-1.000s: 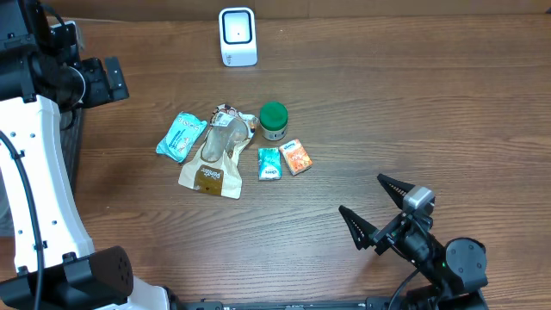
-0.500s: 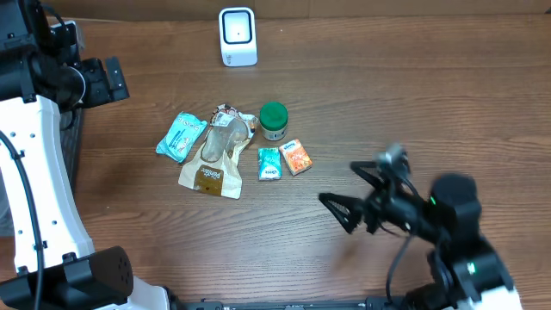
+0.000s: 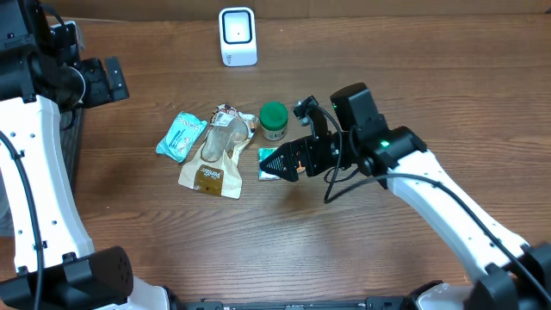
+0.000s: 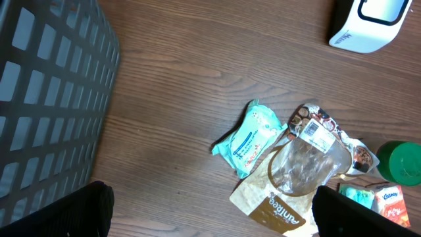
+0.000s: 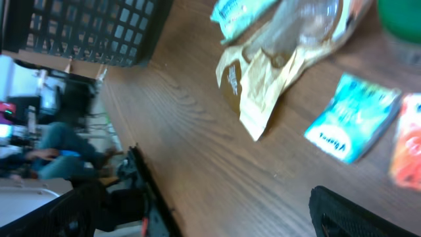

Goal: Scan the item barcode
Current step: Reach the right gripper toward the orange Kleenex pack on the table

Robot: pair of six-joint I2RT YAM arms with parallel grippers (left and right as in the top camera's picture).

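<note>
Wooden tabletop [image 3: 430, 86], goods clustered mid-surface, scanner [image 3: 238, 36] upright at the far edge.
Right claw [image 3: 293, 135] hangs wide open and empty over the teal packet [image 3: 267, 169] and orange packet [image 5: 408, 141], which lie flat side by side just beside the green-lid jar [image 3: 274, 120]. Left claw [image 4: 210, 220] gapes wide too, holding nothing, up beside the basket [image 4: 46, 99], well apart from the pouches [image 3: 211, 159].

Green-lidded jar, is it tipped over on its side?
No, the green-lidded jar stands upright on the table, its lid facing up.
</note>
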